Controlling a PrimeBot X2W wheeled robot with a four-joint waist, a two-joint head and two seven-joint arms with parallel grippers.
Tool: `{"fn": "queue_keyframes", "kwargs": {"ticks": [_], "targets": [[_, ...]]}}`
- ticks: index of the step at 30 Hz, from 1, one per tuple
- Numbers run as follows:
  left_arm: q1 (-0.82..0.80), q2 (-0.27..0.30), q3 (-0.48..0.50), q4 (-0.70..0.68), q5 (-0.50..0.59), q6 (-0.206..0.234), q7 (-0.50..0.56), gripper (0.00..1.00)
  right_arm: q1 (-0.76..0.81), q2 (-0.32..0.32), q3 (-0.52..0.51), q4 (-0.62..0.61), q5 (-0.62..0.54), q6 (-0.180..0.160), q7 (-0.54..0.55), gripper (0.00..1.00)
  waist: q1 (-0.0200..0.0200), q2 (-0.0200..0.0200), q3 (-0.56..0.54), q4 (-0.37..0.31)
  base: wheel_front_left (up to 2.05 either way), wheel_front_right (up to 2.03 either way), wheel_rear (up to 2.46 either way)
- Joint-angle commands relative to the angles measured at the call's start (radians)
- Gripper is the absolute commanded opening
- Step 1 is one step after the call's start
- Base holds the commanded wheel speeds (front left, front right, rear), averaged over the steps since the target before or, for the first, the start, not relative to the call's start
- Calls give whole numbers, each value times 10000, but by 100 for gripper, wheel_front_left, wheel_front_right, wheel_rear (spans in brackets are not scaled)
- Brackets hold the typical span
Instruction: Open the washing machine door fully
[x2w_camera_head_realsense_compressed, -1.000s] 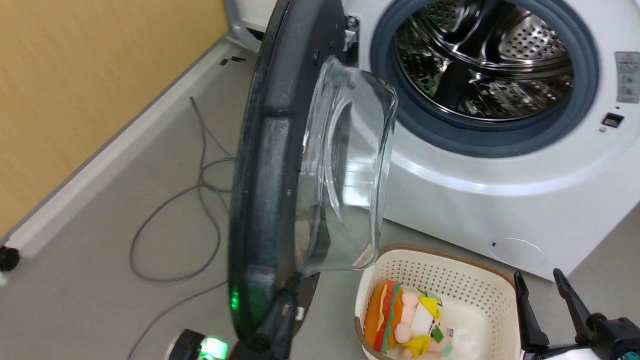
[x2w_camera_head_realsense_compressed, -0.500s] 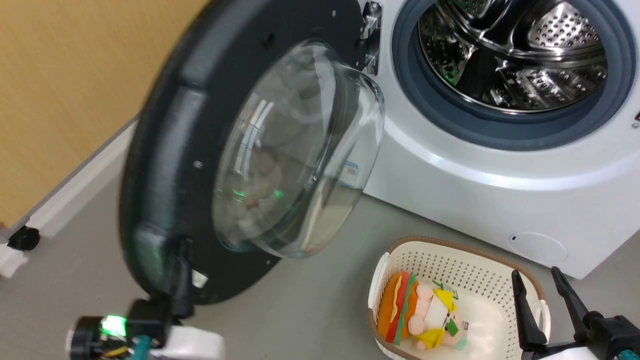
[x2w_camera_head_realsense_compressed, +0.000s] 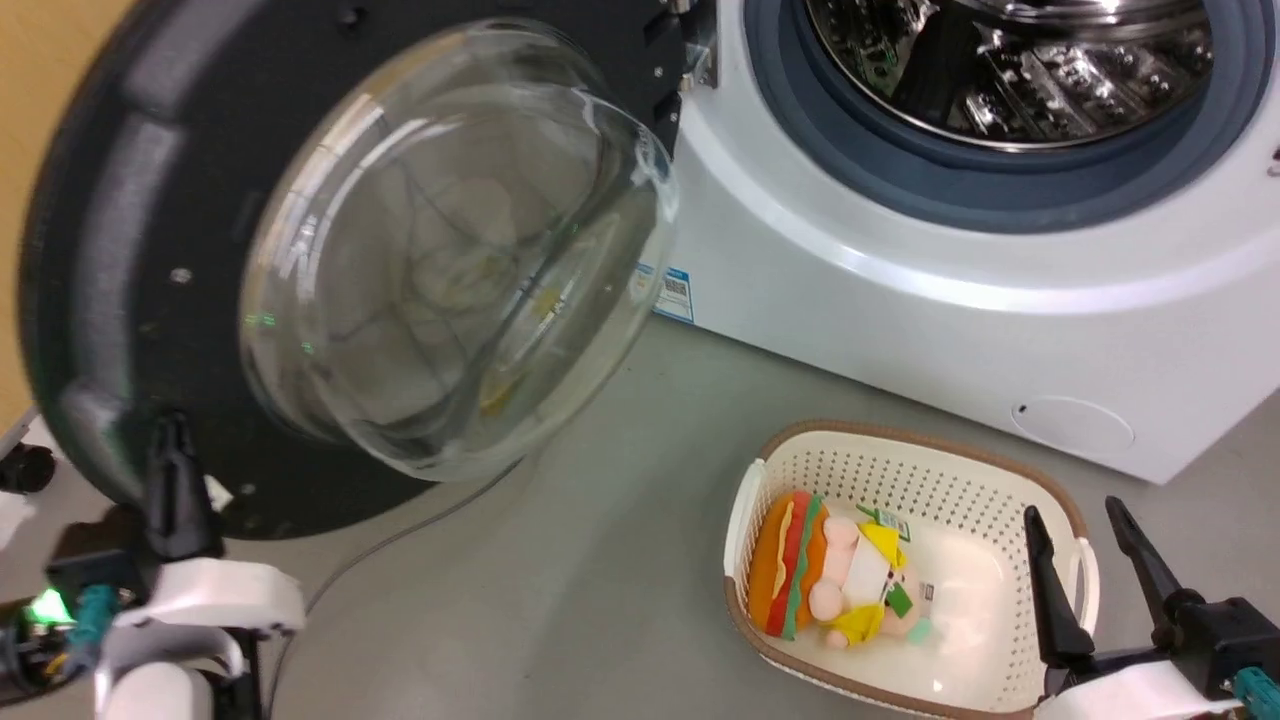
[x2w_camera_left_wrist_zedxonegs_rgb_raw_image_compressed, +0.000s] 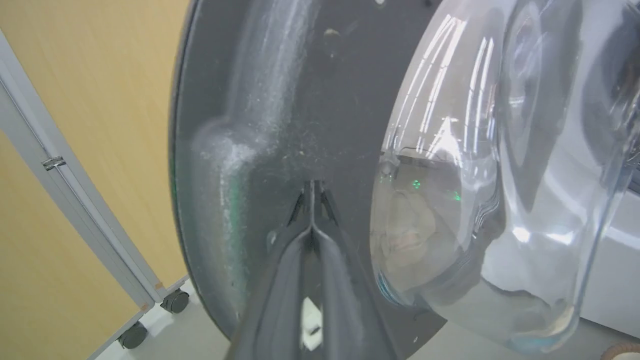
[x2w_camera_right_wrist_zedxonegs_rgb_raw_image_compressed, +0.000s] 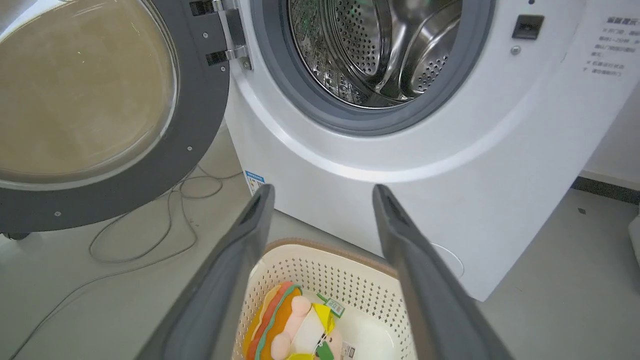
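Wall (x2w_camera_left_wrist_zedxonegs_rgb_raw_image_compressed: 75, 75) sits seemingly close behind washing machine door (x2w_camera_head_realsense_compressed: 90, 250)

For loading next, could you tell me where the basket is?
Head view, lower right: the basket sits on the floor before the washing machine, beside the right gripper.

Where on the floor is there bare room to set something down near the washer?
Widest bare floor lies between the washing machine door, the basket and the washing machine front. Another patch lies beyond the machine's right-hand corner. Crowded: cable under the door, and the right claw by the basket.
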Motion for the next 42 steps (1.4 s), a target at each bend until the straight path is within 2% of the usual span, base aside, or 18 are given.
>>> {"fn": "queue_keyframes", "kwargs": {"ticks": [1, 8, 15, 27, 34, 42], "targets": [[-205, 95, 147, 85, -74, -17, -13, 0, -229, 30, -10, -59, -97, 6, -44, 100, 0, 0, 91, -83, 0, 0, 0], [-1126, 301, 1072, 1169, -37, -371, -13, 0, -477, 30, -29, -99, -245, 6, -44, 100, 0, 0, 380, -277, 0, 0, 0], [-1891, 663, 1533, 2267, 184, -554, -13, 0, -678, 30, 45, -64, -300, 6, -44, 100, 0, 0, 576, -556, 0, 0, 0], [-2832, 1207, 2316, 3632, 199, -497, -13, 0, -797, 30, 24, 9, -295, 6, -44, 100, 0, 0, 723, -1016, 0, 0, 0], [-2659, 1375, 2527, 3531, 353, -654, -13, 0, -729, 30, -47, 50, -158, 6, -44, 100, 0, 0, 518, -1182, 0, 0, 0], [-1348, 959, 2696, 2156, 573, -848, -13, 0, -420, 30, -105, 146, 174, 6, -44, 100, 0, 0, -398, -1387, 0, 0, 0]]}}
